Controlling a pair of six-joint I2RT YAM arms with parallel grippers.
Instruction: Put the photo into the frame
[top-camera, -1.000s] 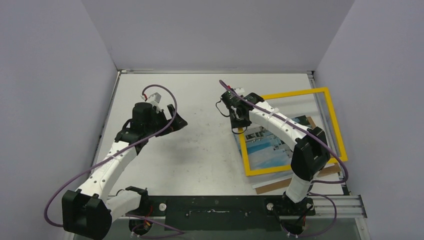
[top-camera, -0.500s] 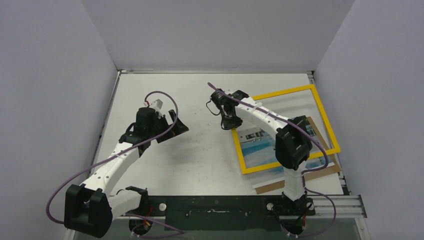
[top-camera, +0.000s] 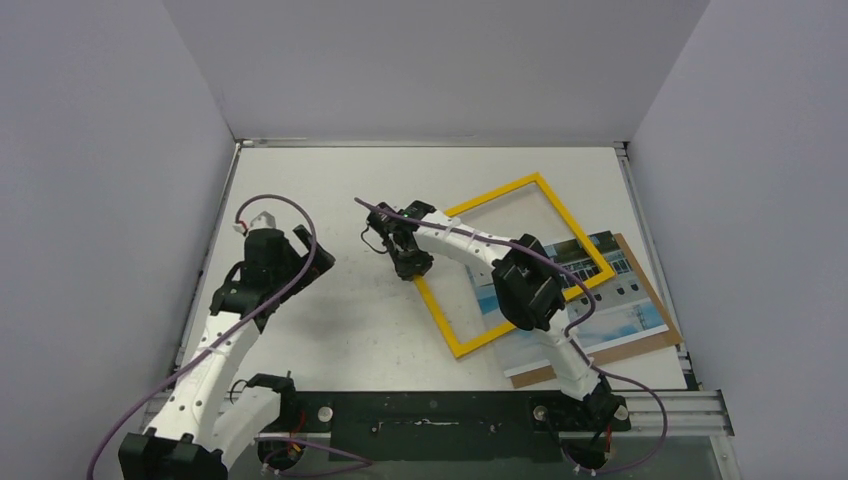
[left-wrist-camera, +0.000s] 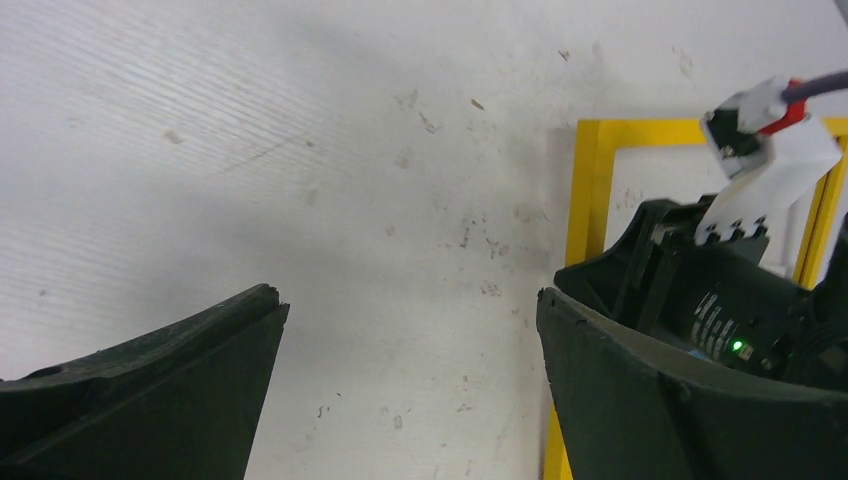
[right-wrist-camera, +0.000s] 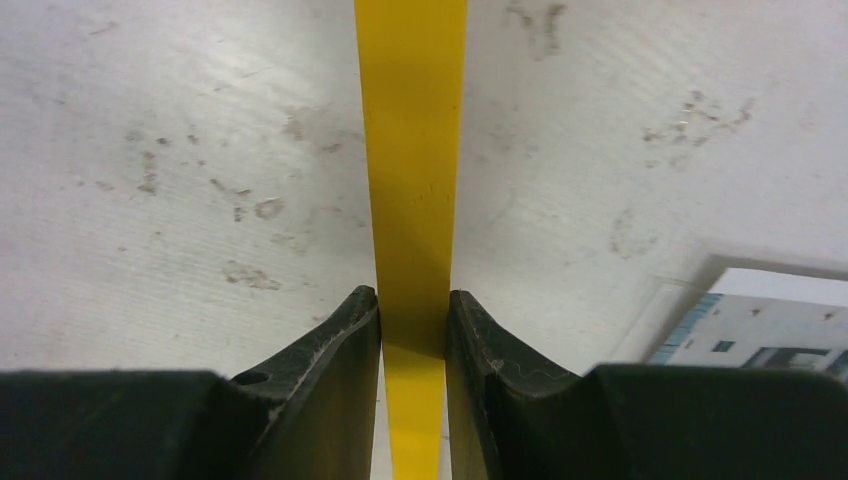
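Note:
The yellow frame (top-camera: 545, 190) lies rotated on the table, its left side gripped by my right gripper (top-camera: 412, 268). In the right wrist view the two fingers are shut on the yellow bar (right-wrist-camera: 410, 150) of the frame. The photo (top-camera: 610, 300), blue and white, lies on the brown backing board (top-camera: 640, 345) at the right, partly under the frame's lower right side; a corner of the photo shows in the right wrist view (right-wrist-camera: 760, 320). My left gripper (top-camera: 320, 255) is open and empty over bare table at the left; its view (left-wrist-camera: 410, 310) shows the frame (left-wrist-camera: 580, 180) and the right wrist.
White walls enclose the table on three sides. A metal rail (top-camera: 660, 405) runs along the near edge by the arm bases. The right arm's purple cable (top-camera: 600, 375) loops over the photo area.
My right gripper has dragged the frame left and turned it, uncovering most of the photo and backing board. My left arm has pulled back to the left.

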